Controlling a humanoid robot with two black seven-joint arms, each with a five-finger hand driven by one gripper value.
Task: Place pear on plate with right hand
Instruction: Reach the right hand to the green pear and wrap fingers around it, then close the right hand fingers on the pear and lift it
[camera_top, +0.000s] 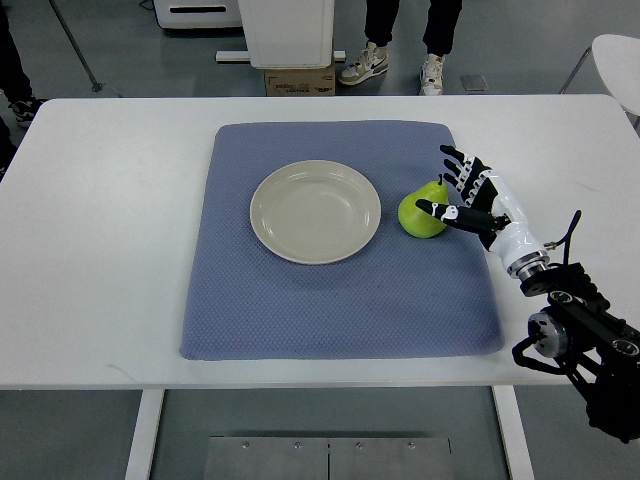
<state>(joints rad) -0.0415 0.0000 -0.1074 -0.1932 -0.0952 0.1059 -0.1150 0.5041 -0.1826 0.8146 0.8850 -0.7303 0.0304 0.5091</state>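
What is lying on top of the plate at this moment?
Nothing is on the plate; its whole surface shows bare. The pear sits beside it on the blue mat, with the right robot hand at it. The mat under the plate is covered.

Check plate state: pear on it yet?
Empty. The plate shows bare cream surface; the pear sits right of it on the blue mat, with the right hand against it.

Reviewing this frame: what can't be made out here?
- Top view: the right side of the pear is covered by the right robot hand, so grip contact is unclear.
- The left arm is out of view.
- People beyond the table are cut off by the top edge; only legs and shoes show.
- The plate shows fully.
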